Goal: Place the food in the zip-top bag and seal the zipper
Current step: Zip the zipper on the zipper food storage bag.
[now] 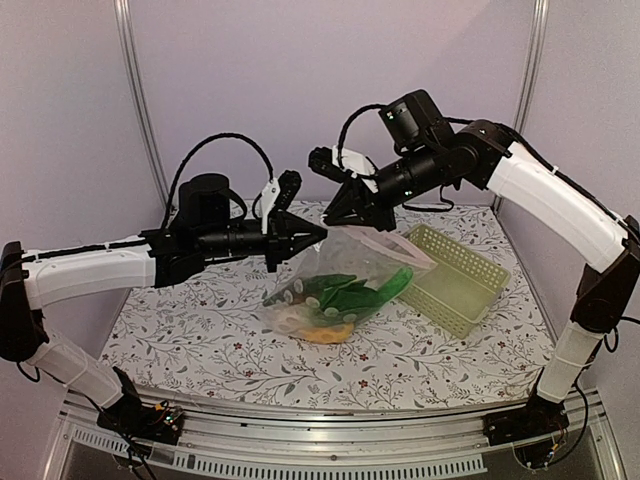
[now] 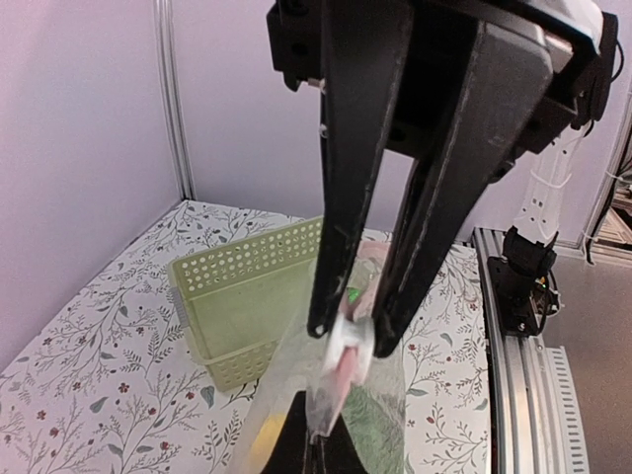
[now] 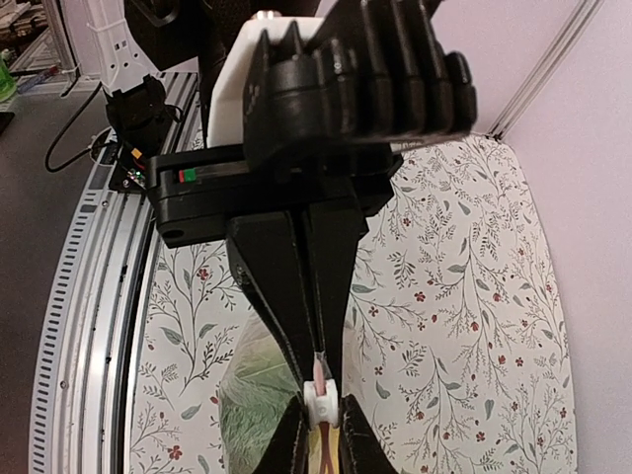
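Just beside the basket, both jaws pinch the zipper close together, left fully shut, right nearly, with the food inside the held-up zip-top bag; a loose sliding pinch could skip stretches, leaving the mouth unsealed.

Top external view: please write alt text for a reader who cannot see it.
The left pincer and the right pincer both pinch the pink zipper of a clear bag, holding its mouth above a floral table. Toy food lies inside; a green basket stands beside it.
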You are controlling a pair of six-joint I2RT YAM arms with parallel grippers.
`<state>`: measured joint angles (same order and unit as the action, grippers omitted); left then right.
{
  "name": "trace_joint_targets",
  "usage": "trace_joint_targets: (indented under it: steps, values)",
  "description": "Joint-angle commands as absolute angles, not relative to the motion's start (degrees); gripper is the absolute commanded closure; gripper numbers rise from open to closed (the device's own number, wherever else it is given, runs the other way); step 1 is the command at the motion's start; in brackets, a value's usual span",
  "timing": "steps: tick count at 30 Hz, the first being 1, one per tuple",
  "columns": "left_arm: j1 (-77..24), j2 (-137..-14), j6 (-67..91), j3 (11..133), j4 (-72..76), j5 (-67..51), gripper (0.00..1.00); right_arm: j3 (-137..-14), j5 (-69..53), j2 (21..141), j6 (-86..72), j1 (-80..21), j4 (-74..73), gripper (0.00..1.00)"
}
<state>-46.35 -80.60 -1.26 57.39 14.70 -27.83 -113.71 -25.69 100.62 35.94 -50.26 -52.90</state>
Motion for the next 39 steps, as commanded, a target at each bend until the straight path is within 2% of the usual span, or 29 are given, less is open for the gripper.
trace_joint_targets:
  steps: [1,17,23,25,27,31,34,39]
  values:
    - [-46.8,-80.4,-1.0,59.2,15.1,-28.2,1.00,-115.0,-26.5,102.1,35.2,-50.6,-53.9,0.89]
    - [-46.7,-80.2,-1.0,59.0,15.0,-27.9,1.00,-115.0,-25.7,102.7,35.2,-50.6,-53.9,0.88]
    - [-46.7,-80.2,-1.1,59.0,14.9,-27.6,1.00,-115.1,-25.4,102.3,35.1,-50.5,-53.5,0.96]
    - [-46.8,-80.3,-1.2,59.3,14.9,-27.1,0.90,-115.1,-25.3,102.3,35.2,-50.6,-53.8,0.99]
    - [-46.7,-80.5,-1.7,59.9,14.8,-27.1,0.89,-115.2,-25.4,102.3,35.4,-50.6,-54.0,0.99]
    - [-46.7,-81.5,-2.4,61.5,14.1,-27.5,0.91,-115.3,-25.6,102.1,35.2,-50.5,-54.3,0.99]
    - [-46.7,-82.0,-2.7,61.9,14.0,-28.0,1.00,-115.2,-25.5,101.9,35.1,-50.5,-54.4,0.99]
    - [-46.8,-81.0,-2.7,60.9,14.3,-26.2,1.00,-114.5,-24.3,101.7,34.9,-50.6,-54.7,1.00]
